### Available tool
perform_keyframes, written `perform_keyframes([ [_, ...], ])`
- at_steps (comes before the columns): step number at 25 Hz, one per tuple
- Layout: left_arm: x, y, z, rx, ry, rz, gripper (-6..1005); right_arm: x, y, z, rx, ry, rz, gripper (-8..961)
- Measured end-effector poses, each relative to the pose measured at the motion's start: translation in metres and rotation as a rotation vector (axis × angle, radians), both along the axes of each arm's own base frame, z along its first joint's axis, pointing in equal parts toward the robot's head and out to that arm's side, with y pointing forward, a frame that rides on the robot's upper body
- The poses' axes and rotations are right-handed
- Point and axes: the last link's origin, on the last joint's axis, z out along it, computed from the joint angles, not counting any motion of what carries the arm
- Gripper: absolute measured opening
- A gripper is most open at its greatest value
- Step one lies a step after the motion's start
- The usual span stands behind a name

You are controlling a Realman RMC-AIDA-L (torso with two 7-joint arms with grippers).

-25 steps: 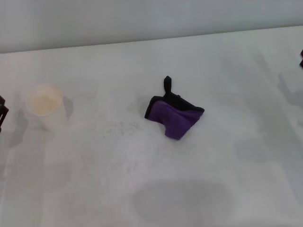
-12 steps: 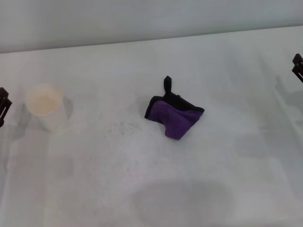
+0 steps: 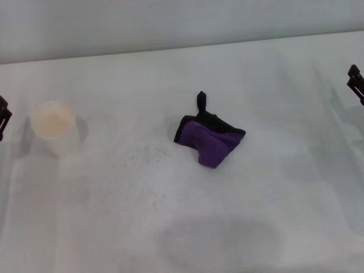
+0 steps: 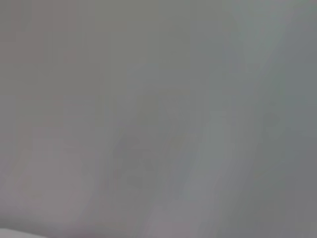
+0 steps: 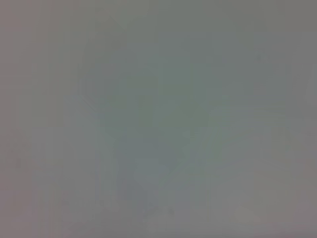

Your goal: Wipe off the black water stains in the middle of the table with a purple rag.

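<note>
- The purple rag (image 3: pixel 209 138) lies crumpled on the white tabletop (image 3: pixel 273 193), roughly in the middle of the head view, with its black edging along the far side and its black loop tab sticking up at the far left corner.
- The black water stains (image 3: pixel 143 153) show only as a faint scatter of tiny dark specks just left of the rag, apart from it; nothing covers them.
- A white paper cup (image 3: pixel 54 126) stands upright well to the left of the specks.
- The left pincer (image 3: pixel 3 115) shows as a dark sliver at the left edge, near the cup; whether it is spread or pressed together cannot be told.
- The right pincer (image 3: pixel 356 82) peeks in at the right edge, well apart from the rag; its state cannot be told either.
- Both wrist views show only plain grey surface.
</note>
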Motion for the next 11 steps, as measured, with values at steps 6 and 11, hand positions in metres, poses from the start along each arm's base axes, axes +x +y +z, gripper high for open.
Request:
perform_keyframes([
  [6, 0.002, 0.014, -0.003, -0.006, -0.025, 0.047, 887, 0.001, 0.0, 0.001, 0.005, 0.003, -0.008, 865],
  [11, 0.007, 0.022, -0.003, -0.012, -0.025, 0.039, 887, 0.004, -0.001, -0.001, -0.003, 0.012, -0.03, 865],
])
